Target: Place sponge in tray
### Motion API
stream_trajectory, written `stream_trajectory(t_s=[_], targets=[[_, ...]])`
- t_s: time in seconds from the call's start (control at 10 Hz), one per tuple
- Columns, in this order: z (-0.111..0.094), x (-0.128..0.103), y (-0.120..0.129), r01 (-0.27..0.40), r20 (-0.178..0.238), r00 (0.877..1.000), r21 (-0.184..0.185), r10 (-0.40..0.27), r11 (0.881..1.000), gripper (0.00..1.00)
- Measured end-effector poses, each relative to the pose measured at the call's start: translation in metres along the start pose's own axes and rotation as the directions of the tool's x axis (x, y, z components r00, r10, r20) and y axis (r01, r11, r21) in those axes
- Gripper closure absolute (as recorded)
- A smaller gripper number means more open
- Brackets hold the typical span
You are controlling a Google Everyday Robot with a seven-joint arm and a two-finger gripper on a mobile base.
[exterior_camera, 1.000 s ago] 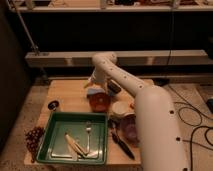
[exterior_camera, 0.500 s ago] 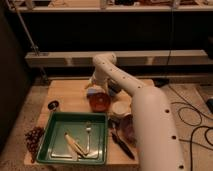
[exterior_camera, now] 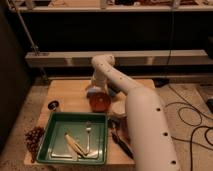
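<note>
Our claw (exterior_camera: 97,87) hangs low over the bench (exterior_camera: 70,92), just behind the orange bowl (exterior_camera: 99,102). We cannot tell how wide it stands. A pale bluish patch at it looks to be the sponge (exterior_camera: 91,92), so we judge the pickup not yet made. Next, close the claw on the sponge.

1 gripper (exterior_camera: 95,92) by 1 orange bowl (exterior_camera: 99,102), 1 green tray (exterior_camera: 64,126), 1 fork (exterior_camera: 88,133), 1 grape bunch (exterior_camera: 34,138)
</note>
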Motion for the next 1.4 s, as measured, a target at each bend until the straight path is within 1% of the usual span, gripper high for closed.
stream_trajectory(t_s=[0.1,0.3,0.5,1.4], targets=[[0.0026,0.0004,0.0000,-0.007,0.005,1.000,-0.003,0.007,1.000,0.20],[0.0076,0.0010,-0.0012,-0.023,0.025,0.999,0.012,0.022,1.000,0.20],[0.0074,0.0005,0.0026,-0.024,0.029,0.999,0.008,0.023,1.000,0.20],[0.0093,0.0001,0.0012,-0.020,0.029,0.999,0.009,0.020,1.000,0.20]])
